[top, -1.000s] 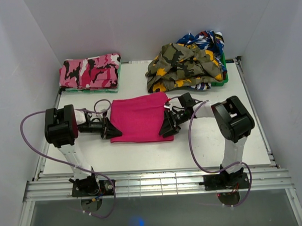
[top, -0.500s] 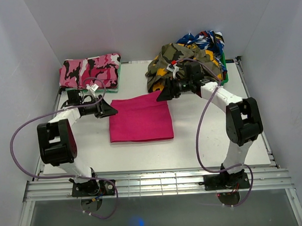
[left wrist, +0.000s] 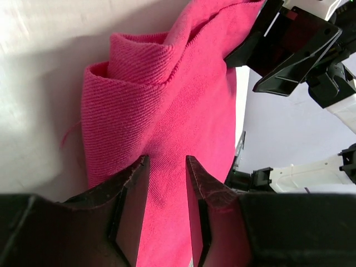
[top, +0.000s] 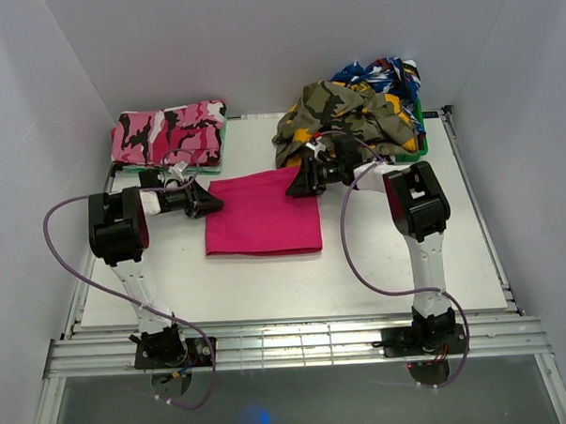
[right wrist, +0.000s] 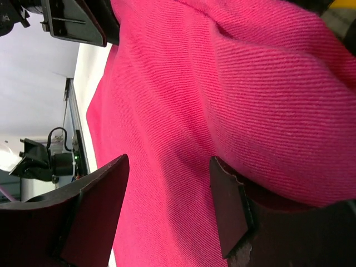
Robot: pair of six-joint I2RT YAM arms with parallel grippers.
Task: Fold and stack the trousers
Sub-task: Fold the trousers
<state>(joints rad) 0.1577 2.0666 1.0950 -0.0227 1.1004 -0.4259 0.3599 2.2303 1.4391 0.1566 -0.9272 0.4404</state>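
Observation:
The magenta-pink trousers (top: 262, 215) lie folded into a flat rectangle in the middle of the table. My left gripper (top: 215, 204) is at their far left corner, low over the cloth. In the left wrist view the jaws (left wrist: 167, 162) stand a narrow gap apart over the pink fabric (left wrist: 167, 94). My right gripper (top: 293, 187) is at the far right corner. In the right wrist view its jaws (right wrist: 169, 167) are wide apart just above the fabric (right wrist: 239, 72). Neither pinches the cloth.
A folded pink-black-white camouflage pair (top: 170, 134) lies at the back left. An olive-yellow camouflage garment (top: 340, 123) is heaped at the back right over a green basket (top: 415, 148) with blue patterned clothes (top: 382, 76). White walls stand on three sides.
Both grippers moved from the near sides of the folded trousers to the far corners. The trousers then shifted slightly toward the back.

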